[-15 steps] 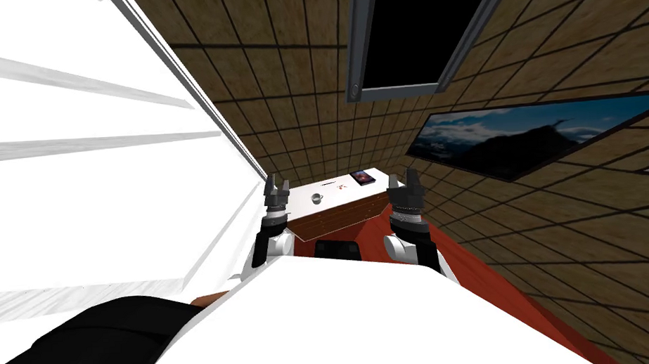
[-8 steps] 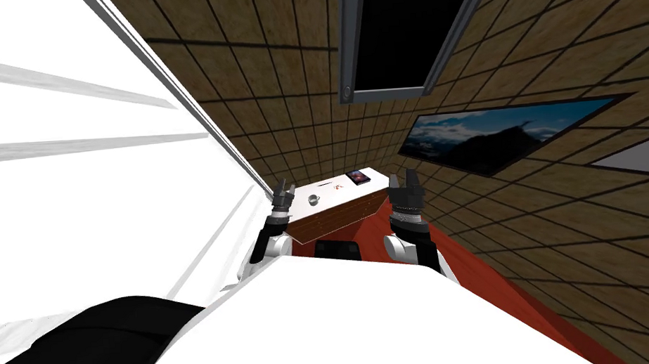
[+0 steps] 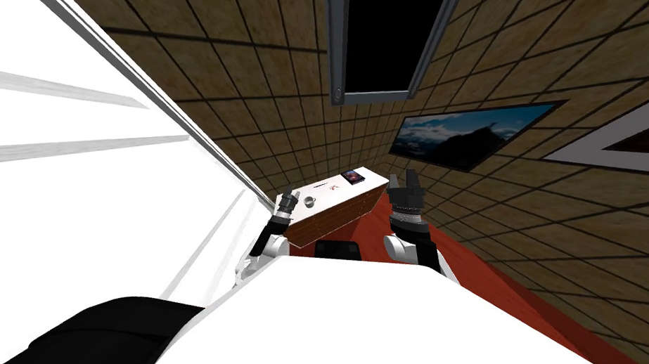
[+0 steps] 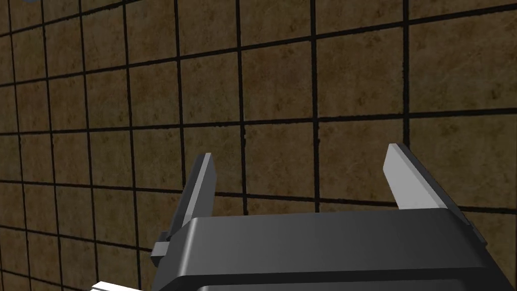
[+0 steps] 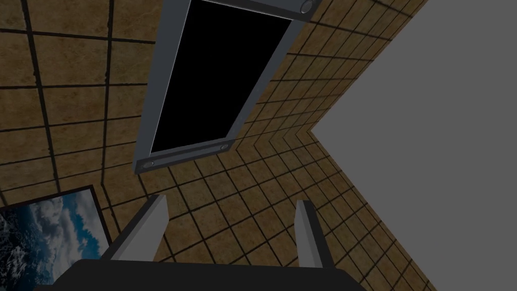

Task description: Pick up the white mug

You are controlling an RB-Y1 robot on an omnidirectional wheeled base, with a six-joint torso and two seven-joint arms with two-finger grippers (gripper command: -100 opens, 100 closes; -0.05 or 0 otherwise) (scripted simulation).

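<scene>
Mug: white mug (image 3: 309, 201) on the worktop (image 3: 338, 189), just beside your left gripper (image 3: 291, 197).
Left: spread wide, holding nothing.
Right: your right gripper (image 3: 403, 180), spread, empty, farther off.

My head camera shows an evenly lit scene, with no clear light source and hardly a cast shadow. The white surface (image 3: 71, 206) on my left is flat, glaring white, broken only by faint grey streaks. The wide lens splays the tiled wall (image 3: 254, 89) towards the corners, and the whole view is rolled. The white mug (image 3: 309, 201) stands out from the white tabletop (image 3: 328, 199). My right wrist view is the dimmest — its ceiling (image 5: 429, 126) one flat grey.
</scene>
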